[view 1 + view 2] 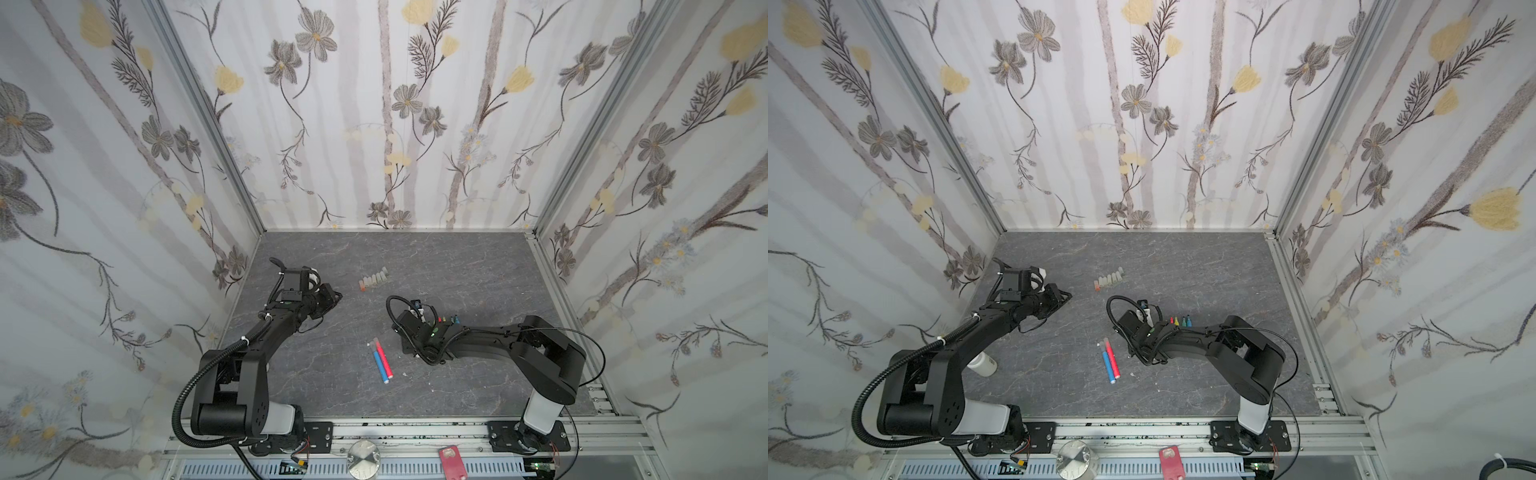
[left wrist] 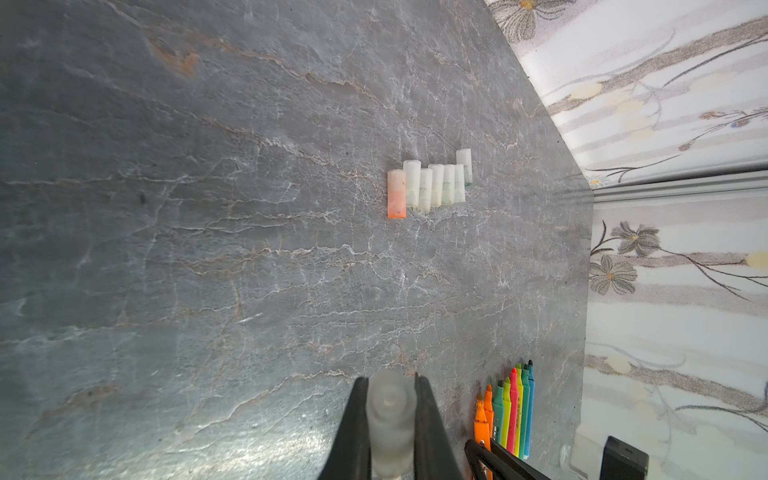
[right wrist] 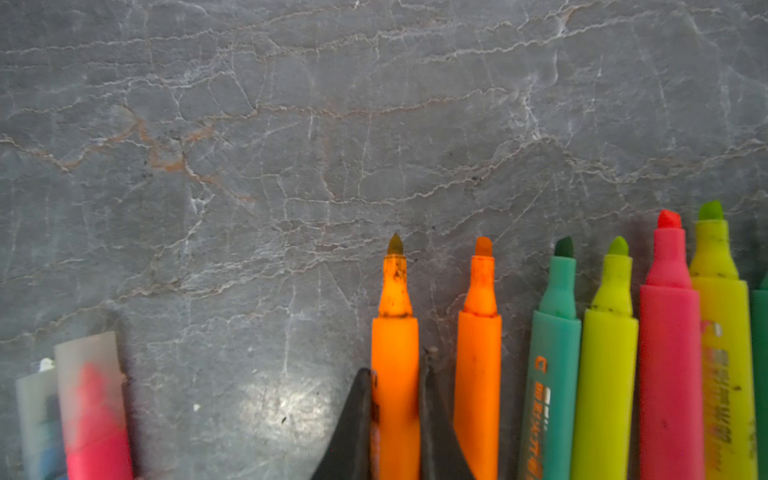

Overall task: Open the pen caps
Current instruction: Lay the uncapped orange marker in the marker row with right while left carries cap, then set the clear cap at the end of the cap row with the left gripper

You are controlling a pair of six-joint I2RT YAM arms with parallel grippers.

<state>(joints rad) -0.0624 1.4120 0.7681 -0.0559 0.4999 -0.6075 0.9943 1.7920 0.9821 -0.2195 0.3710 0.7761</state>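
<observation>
My left gripper (image 2: 390,380) is shut on a translucent greyish pen cap (image 2: 390,415); in both top views it hovers at the left (image 1: 334,297) (image 1: 1065,297). Several loose pen caps (image 2: 432,183) lie in a row, the end one orange-tinted (image 2: 396,195); the row also shows in both top views (image 1: 374,280) (image 1: 1111,280). My right gripper (image 3: 397,365) is shut on an uncapped orange pen (image 3: 395,340), beside a row of uncapped pens (image 3: 602,353) (image 2: 509,411). A pink pen (image 3: 97,436) and a blue pen (image 3: 39,436) lie capped mid-table (image 1: 380,361) (image 1: 1111,361).
Flowered walls close in the grey stone table (image 1: 478,270) on three sides. A white bottle (image 1: 982,365) lies by the left arm's base. On the front rail sit a round metal knob (image 1: 363,457) and a red object (image 1: 451,457).
</observation>
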